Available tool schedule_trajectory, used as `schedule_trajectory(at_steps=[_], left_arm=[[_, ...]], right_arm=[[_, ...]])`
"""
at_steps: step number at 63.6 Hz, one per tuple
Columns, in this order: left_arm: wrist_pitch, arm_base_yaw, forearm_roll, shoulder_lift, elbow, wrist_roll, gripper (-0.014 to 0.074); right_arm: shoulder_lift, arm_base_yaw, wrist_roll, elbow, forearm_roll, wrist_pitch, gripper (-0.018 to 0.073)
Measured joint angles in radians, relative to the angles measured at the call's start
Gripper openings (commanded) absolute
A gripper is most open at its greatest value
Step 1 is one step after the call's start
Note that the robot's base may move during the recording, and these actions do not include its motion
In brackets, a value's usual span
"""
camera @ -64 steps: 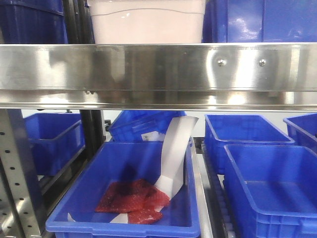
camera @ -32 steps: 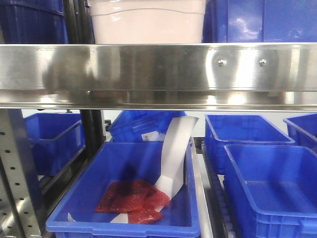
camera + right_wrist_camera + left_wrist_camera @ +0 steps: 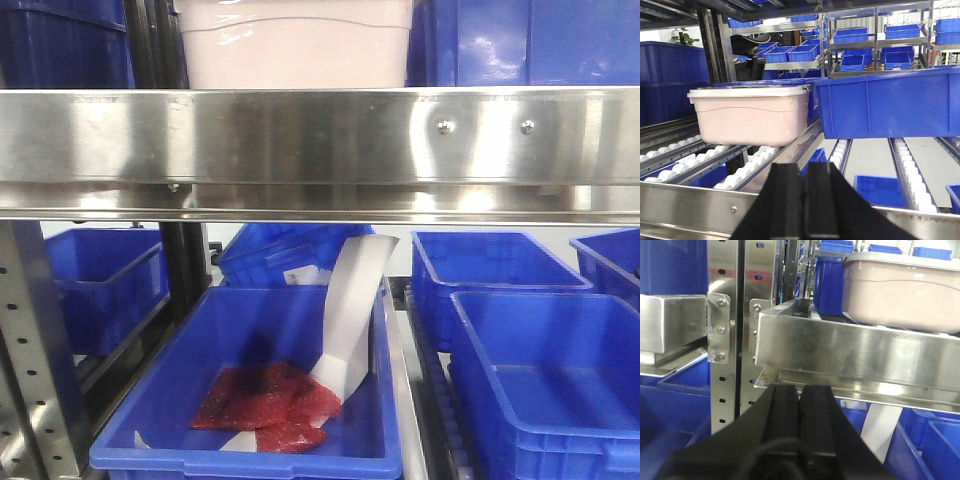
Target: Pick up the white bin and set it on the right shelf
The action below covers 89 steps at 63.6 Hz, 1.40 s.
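Note:
The white bin (image 3: 295,45) stands on the roller level of the right shelf, just behind the shiny front rail (image 3: 400,135). In the left wrist view the bin (image 3: 905,290) sits up and to the right, behind the rail (image 3: 855,352). My left gripper (image 3: 801,387) is shut and empty, below the rail's left corner. In the right wrist view the bin (image 3: 750,117) rests on white rollers (image 3: 755,165) ahead and to the left. My right gripper (image 3: 803,165) is shut and empty, just in front of the rail (image 3: 690,210). No gripper shows in the front view.
A large blue bin (image 3: 890,102) stands right beside the white bin. Below the rail, a blue bin (image 3: 250,320) holds red bags and a white strip, and more blue bins (image 3: 540,380) sit to the right. Perforated uprights (image 3: 722,315) stand at the left.
The front view has drifted a few pixels to the left. A dim reflection on the rail's left half has shifted and faded. The white bin stays in place.

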Motion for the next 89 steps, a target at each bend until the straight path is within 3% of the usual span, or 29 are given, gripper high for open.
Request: schedule_trajectory(at_steps=[15, 33, 89], left_arm=[[-0.016, -0.003, 0.0, 0.0, 0.0, 0.0, -0.0116], [-0.009, -0.06, 0.0, 0.0, 0.0, 0.0, -0.0116], [0.016, -0.06, 0.002, 0.0, 0.0, 0.0, -0.0117]], right_arm=[[0.0, 0.0, 0.0, 0.0, 0.0, 0.002, 0.0063], [0.0, 0.0, 0.0, 0.0, 0.0, 0.004, 0.0063], [0.0, 0.0, 0.001, 0.0, 0.0, 0.004, 0.0063]])
